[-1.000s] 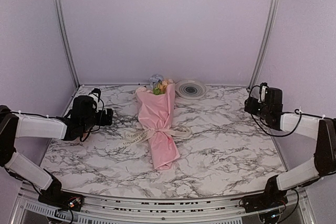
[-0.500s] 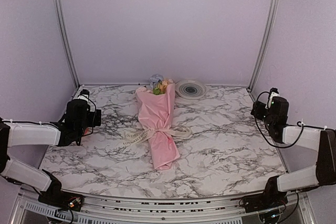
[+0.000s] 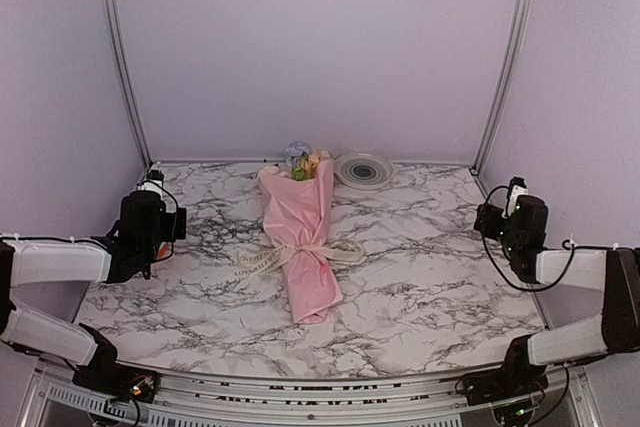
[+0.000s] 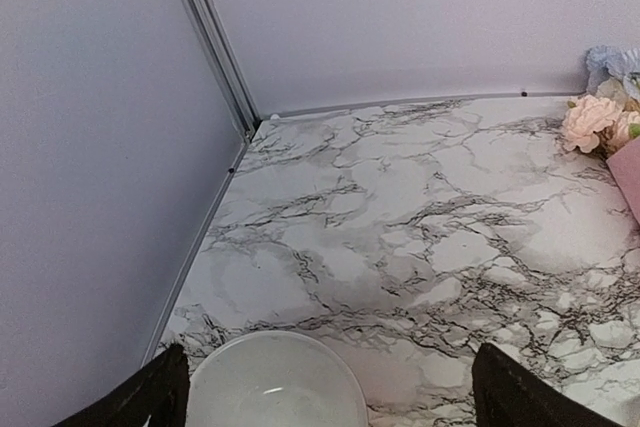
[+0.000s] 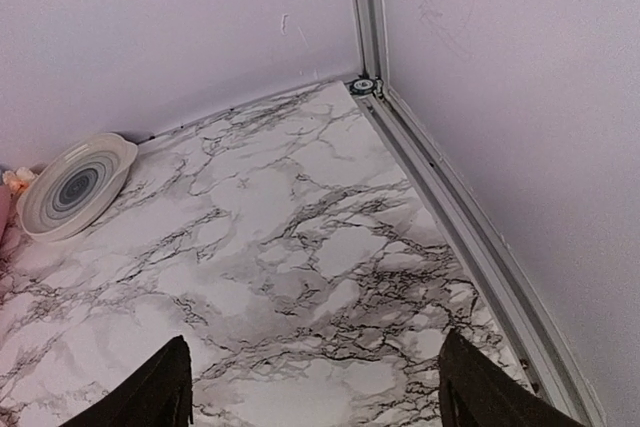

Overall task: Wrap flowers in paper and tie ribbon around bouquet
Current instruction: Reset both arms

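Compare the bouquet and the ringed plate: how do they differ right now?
The bouquet is a long pink cone; the plate is round, grey-white with dark rings. The bouquet lies mid-table, blooms toward the back wall; the plate sits at that wall, right of the blooms. A cream ribbon cinches the bouquet; the plate carries nothing. Both rest on the marble table.

From my overhead view the bouquet (image 3: 301, 247) lies flat in the middle of the bench (image 3: 430, 267). It's a long cone of soft-pink paper (image 3: 295, 205), wide end toward the back wall, narrow end toward me and slanting slightly to my right. The flowers (image 3: 309, 161) stick out of the wide end, peach, white and pale blue blooms with a bit of green, and a cream ribbon (image 3: 262, 261) with dark lettering cinches the cone's waist, printed tails trailing left, a loop lying right.
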